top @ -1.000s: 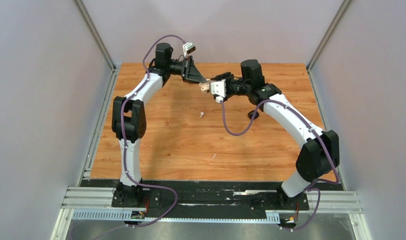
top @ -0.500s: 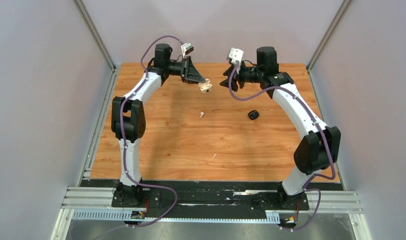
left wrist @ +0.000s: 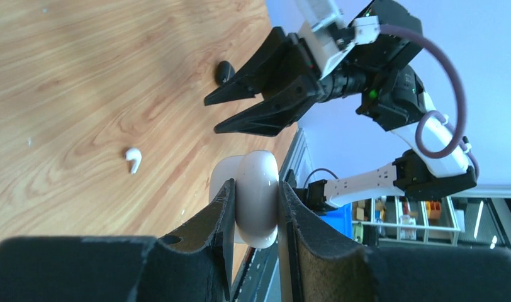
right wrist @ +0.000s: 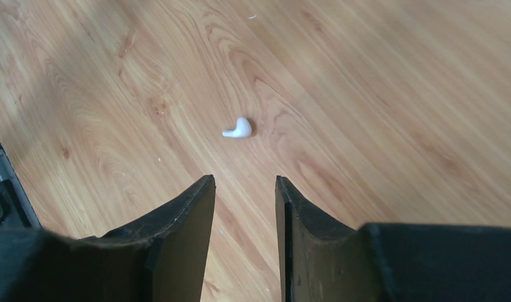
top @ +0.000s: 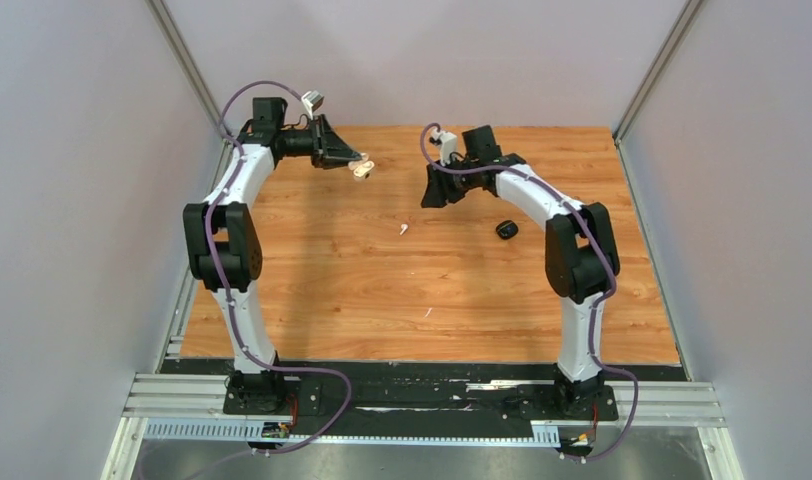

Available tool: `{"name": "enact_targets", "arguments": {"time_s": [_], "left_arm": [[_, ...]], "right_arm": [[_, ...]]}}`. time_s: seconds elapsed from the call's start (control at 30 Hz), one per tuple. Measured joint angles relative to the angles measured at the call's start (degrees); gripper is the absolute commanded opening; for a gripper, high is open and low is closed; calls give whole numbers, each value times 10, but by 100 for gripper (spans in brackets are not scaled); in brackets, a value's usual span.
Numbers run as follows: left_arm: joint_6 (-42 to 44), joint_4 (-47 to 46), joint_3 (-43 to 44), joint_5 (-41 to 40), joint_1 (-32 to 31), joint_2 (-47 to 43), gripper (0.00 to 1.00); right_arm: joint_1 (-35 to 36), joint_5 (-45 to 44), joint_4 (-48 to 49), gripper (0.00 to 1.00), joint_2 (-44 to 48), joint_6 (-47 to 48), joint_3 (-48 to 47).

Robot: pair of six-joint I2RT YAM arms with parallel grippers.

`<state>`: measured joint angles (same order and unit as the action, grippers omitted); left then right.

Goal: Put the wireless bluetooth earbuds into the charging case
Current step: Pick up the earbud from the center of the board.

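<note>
The left gripper [left wrist: 253,189] is clamped on the white charging case [left wrist: 258,173], held clear of the table [top: 382,290]; a white earbud [right wrist: 238,130] lies on the wood just ahead of the right gripper [right wrist: 243,182], whose jaws stand parted and empty. A small dark object [top: 507,230] lies off that gripper's right side.

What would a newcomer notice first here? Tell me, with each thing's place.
The white case, pinched in the left arm's jaws, hangs in the air above the far left of the table. The right arm's jaws stand open and empty, aimed down near a lone white earbud lying mid-table. A small black object lies to its right.
</note>
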<state>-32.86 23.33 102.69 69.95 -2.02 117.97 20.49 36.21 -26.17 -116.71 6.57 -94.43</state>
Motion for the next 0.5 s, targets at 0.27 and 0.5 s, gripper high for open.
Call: {"name": "enact_targets", "arguments": {"time_s": [0.27, 0.5], "left_arm": [[31, 38, -44, -13, 9, -59, 0], [36, 48, -55, -13, 5, -73, 0]], "right_arm": [[64, -79, -5, 33, -89, -78, -56], [76, -123, -11, 36, -154, -102, -98]]}}
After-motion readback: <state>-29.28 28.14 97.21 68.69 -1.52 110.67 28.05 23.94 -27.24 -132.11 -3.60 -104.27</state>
